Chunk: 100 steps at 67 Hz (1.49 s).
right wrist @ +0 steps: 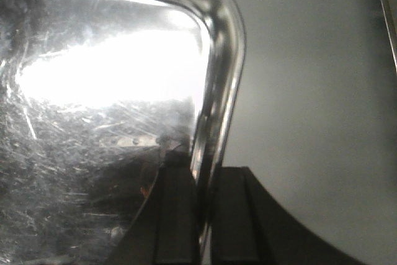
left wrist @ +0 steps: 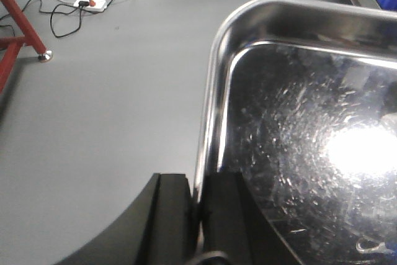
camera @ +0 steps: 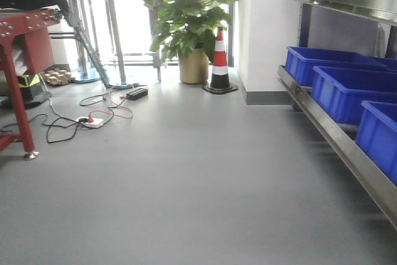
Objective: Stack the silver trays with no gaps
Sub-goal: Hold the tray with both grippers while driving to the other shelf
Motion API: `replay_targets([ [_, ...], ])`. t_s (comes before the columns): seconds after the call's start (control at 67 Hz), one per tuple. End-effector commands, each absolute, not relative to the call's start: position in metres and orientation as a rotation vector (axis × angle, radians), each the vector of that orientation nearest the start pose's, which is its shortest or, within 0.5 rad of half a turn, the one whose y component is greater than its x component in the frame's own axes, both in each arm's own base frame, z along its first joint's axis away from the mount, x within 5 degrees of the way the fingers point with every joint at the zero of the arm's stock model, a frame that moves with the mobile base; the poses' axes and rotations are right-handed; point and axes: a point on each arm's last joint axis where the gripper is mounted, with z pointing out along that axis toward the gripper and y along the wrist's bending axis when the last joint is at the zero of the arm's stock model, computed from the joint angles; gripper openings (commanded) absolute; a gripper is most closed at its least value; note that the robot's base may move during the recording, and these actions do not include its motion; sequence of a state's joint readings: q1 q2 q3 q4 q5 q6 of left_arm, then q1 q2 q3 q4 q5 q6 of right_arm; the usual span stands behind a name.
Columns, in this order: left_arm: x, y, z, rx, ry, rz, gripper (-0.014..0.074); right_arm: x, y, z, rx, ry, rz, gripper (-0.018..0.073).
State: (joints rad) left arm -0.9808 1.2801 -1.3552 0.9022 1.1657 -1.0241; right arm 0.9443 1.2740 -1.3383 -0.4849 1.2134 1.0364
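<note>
Shiny shallow rectangular stainless-steel tray (left wrist: 298, 153) hangs over grey floor (left wrist: 111, 91). Left hand (left wrist: 197, 184) clamped on left rim, right hand (right wrist: 203, 175) clamped on right rim. No stack in view. Advice: hold level, align corners, lower both sides evenly for flush nesting.

A silver tray (left wrist: 298, 153) is hanging over the grey floor (left wrist: 111, 103), its open side facing up toward both wrist cameras. It is showing a shallow, finely scratched, mirror-bright bottom glaring with reflected light, a low sloping wall, rounded corners and a flat out-turned rim. The left tool (left wrist: 197, 193) is pinching the rim on one side and the right tool (right wrist: 205, 184) is pinching the opposite side, each near a rounded corner.
</note>
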Motion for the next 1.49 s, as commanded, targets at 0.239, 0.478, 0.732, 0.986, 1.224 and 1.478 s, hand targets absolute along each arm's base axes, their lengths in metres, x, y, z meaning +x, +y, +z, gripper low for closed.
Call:
replay_targets([
  [0.239,0.192,-0.166,0.429,0.085,2.025,0.039,-0.0017,0.173,0.174,0.397,0.03,2.438,0.218,-0.0006],
  [0.478,0.192,-0.166,0.429,0.086,2.021,0.043,-0.0017,0.173,0.176,0.398,0.021,2.421,0.245,-0.0006],
  [0.732,0.192,-0.166,0.43,0.091,2.009,0.045,-0.0017,0.174,0.178,0.4,0.012,2.404,0.273,-0.0006],
  [0.986,0.194,-0.166,0.431,0.096,1.996,0.034,-0.0017,0.175,0.18,0.4,0.003,2.388,0.298,-0.0006],
  [1.224,0.194,-0.166,0.431,0.099,1.993,0.032,-0.0017,0.177,0.184,0.404,-0.018,2.345,0.358,-0.0006],
  [1.478,0.194,-0.167,0.431,0.1,1.992,0.03,-0.0017,0.178,0.188,0.407,-0.034,2.31,0.412,-0.0006],
])
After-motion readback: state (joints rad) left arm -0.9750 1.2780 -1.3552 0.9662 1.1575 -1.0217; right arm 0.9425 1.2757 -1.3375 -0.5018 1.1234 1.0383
